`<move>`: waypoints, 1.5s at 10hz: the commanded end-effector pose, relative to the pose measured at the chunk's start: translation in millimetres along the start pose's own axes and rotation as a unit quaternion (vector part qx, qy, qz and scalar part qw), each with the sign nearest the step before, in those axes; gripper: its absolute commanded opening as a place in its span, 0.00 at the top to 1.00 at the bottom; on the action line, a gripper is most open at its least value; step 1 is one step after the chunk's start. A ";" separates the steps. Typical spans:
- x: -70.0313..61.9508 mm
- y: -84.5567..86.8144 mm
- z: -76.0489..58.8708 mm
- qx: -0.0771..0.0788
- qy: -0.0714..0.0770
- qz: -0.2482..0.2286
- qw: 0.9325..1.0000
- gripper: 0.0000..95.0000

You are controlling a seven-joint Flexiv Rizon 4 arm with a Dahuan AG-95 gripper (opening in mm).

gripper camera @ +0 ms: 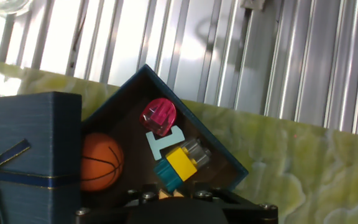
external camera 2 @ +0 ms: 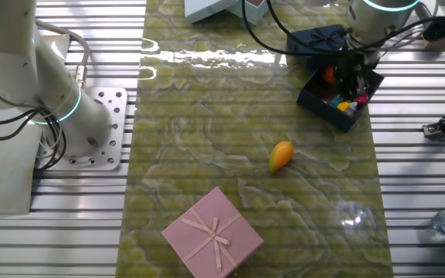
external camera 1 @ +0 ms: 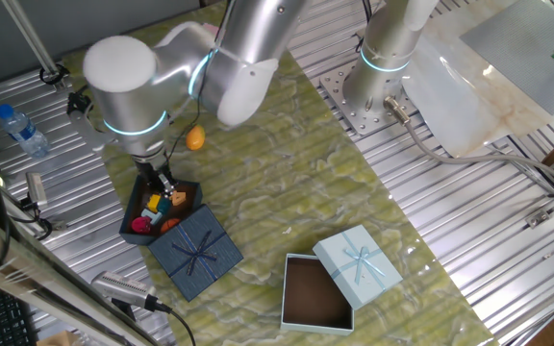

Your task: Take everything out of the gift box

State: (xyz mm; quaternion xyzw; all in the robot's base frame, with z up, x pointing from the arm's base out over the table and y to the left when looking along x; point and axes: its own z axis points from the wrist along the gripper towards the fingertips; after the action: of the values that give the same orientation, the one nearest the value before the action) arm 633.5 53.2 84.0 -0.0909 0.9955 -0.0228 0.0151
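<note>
Green marbled surface (external camera 2: 207, 139) carries the navy gift box (external camera 1: 135, 219), lid off beside it. One orange-yellow toy (external camera 2: 280, 155) already lies outside, at seven o'clock from the box. Basketball (gripper camera: 101, 162), pink piece (gripper camera: 159, 116) and yellow-teal block (gripper camera: 176, 167) remain inside. Gripper (external camera 1: 164, 185) hangs over them; its fingers are partly apart.

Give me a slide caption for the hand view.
Wrist camera looking into the open navy gift box: orange mini basketball, pink piece, yellow-and-teal block.
</note>
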 end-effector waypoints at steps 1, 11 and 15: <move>-2.8 0.0 1.7 -0.009 0.046 0.056 0.997 0.80; -24.7 2.3 13.7 -0.030 0.044 0.212 0.976 0.60; -30.9 -1.2 26.2 -0.028 0.044 0.210 0.976 0.60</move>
State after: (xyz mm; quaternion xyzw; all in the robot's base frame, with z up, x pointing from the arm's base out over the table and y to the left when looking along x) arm 664.8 56.5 57.6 0.1251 0.9919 0.0029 -0.0230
